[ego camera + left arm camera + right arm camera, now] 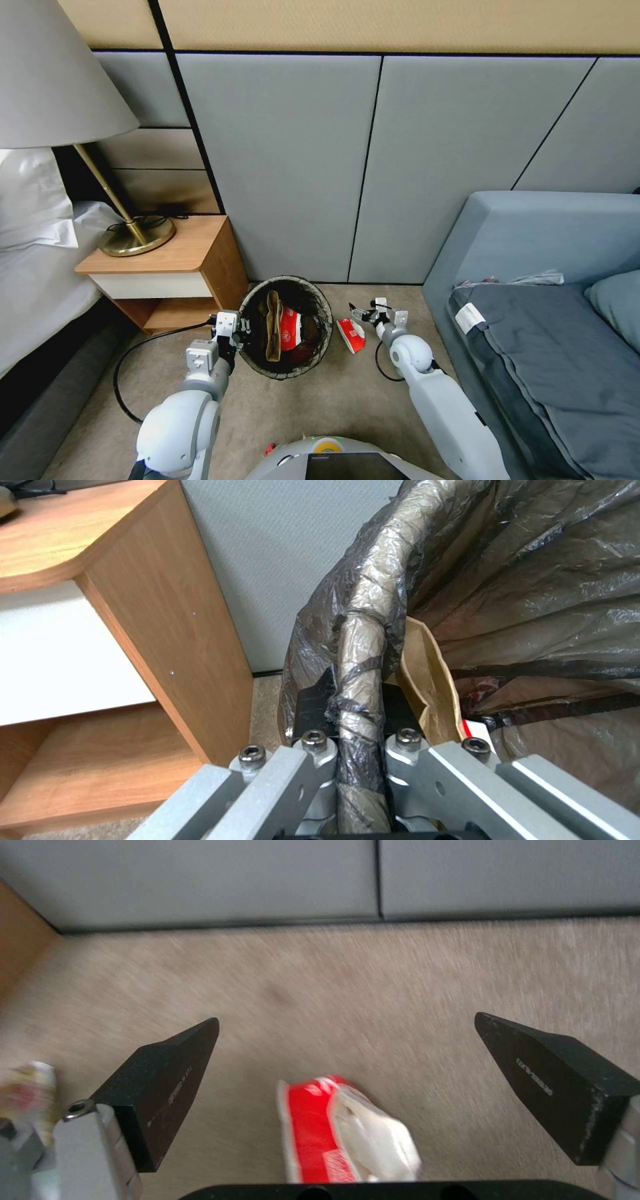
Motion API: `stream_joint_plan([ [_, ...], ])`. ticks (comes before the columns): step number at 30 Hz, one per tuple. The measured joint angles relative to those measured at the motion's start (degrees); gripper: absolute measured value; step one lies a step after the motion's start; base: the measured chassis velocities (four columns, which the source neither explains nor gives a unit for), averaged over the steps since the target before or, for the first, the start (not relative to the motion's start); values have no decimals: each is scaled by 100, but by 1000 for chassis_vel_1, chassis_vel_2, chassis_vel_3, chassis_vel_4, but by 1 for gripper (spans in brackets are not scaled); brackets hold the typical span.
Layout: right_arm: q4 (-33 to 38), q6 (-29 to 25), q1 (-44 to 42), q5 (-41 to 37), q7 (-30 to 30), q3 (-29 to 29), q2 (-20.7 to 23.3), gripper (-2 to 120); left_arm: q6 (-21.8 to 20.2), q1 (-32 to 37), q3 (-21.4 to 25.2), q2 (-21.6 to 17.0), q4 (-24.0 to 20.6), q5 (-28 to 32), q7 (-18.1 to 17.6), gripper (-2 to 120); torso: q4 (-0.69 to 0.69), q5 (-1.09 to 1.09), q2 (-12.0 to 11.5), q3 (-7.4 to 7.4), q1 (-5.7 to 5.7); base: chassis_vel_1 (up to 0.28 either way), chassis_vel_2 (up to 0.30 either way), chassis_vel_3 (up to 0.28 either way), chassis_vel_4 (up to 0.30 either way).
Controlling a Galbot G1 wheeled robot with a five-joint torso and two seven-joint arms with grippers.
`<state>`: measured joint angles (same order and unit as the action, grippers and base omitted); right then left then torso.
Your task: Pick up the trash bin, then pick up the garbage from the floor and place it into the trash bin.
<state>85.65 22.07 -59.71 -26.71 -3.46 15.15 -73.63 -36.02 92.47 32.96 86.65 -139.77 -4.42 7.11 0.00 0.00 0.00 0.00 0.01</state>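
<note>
My left gripper [352,760] is clamped on the trash bin [285,328] rim, beside the nightstand [177,267]. My right gripper [347,1050], fingers spread wide, hovers over a red-and-white packet [340,1135] on the carpet [340,400]. Head view shows a brown paper bag [273,325] inside.

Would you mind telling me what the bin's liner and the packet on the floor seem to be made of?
The liner on the trash bin looks like thin, translucent dark plastic film: wrinkled, glossy, wrapped over the rim where the left gripper clamps it. The red-and-white packet under the open right gripper appears to be soft, shiny plastic wrap, possibly tissues.
</note>
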Motion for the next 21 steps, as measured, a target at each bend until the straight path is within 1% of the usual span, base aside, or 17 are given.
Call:
stream_joint_plan([
  [7,-488,-97,155,146,74,-40,-87,100,0,21,-16,22,-23,-61,2,1,0,0,0,0,0,0,0,0,0],
  [9,-741,-168,242,246,121,-51,-133,100,2,26,-52,41,-24,-106,5,1,0,0,0,0,0,0,0,0,0],
  [11,-802,-181,267,271,131,-54,-144,100,3,26,-62,47,-24,-121,6,1,0,0,0,0,0,0,0,0,0],
  [17,-1281,-284,439,449,213,-74,-237,100,5,13,-93,57,-16,-161,11,1,0,0,0,0,0,0,0,0,0],
  [19,-1321,-291,453,456,216,-74,-248,100,5,13,-93,57,-16,-160,12,1,0,0,0,0,0,0,0,0,0],
  [21,-1529,-341,507,510,235,-74,-295,100,5,15,-82,52,-18,-161,19,1,0,0,0,0,0,0,0,0,0],
])
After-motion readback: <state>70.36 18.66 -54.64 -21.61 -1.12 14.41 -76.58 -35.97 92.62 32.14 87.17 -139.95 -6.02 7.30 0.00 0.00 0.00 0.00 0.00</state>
